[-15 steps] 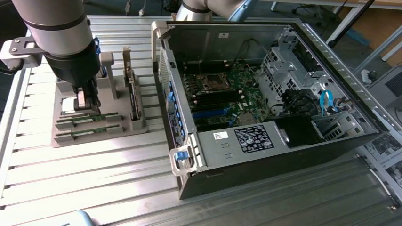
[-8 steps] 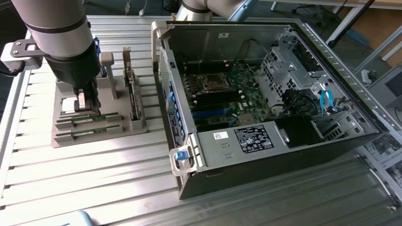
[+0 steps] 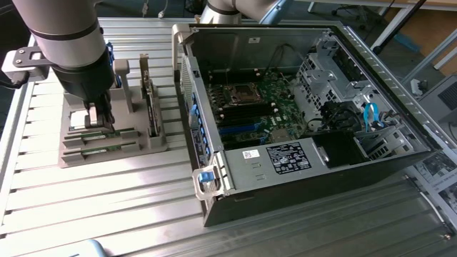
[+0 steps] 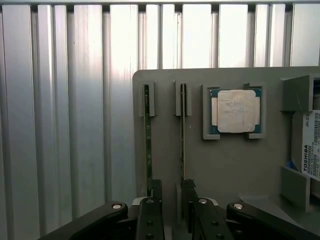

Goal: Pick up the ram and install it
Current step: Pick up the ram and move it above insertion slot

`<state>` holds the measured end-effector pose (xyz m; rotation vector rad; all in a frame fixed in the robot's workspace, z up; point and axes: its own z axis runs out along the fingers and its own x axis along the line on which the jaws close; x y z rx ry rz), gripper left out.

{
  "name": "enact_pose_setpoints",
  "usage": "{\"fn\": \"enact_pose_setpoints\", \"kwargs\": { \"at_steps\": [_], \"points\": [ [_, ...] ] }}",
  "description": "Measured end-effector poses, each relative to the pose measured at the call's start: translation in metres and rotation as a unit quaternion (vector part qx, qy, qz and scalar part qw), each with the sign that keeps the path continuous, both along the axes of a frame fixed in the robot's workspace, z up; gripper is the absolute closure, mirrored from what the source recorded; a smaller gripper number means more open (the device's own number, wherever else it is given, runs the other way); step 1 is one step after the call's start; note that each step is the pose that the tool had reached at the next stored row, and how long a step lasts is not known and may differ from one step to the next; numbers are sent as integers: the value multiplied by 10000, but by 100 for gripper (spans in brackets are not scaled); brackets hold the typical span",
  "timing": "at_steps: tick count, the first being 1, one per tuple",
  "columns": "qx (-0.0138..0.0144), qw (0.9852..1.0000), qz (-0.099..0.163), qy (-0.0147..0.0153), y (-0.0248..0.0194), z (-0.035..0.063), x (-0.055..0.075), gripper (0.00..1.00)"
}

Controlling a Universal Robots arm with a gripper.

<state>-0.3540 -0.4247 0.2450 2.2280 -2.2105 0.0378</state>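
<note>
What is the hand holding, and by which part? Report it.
Nothing: the hand is open, straddling the end of one ram in the gray holder.

The ram (image 4: 183,130), a thin green stick, stands on edge in a slot of the grey holder (image 4: 225,165).

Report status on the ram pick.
Gripper open, low over holder. Both ram sticks slotted, none held. Nothing in the way.

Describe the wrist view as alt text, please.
The open claw hangs at the ends of two ram sticks standing on edge in a grey holder, a silver processor beside them. The holder rests on a slatted metal table.
</note>
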Motion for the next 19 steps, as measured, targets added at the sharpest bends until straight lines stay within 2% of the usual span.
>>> {"fn": "enact_pose_setpoints", "kwargs": {
  "at_steps": [19],
  "points": [
    [0,10000,0,0,0,-89,-28,70]
  ]
}}
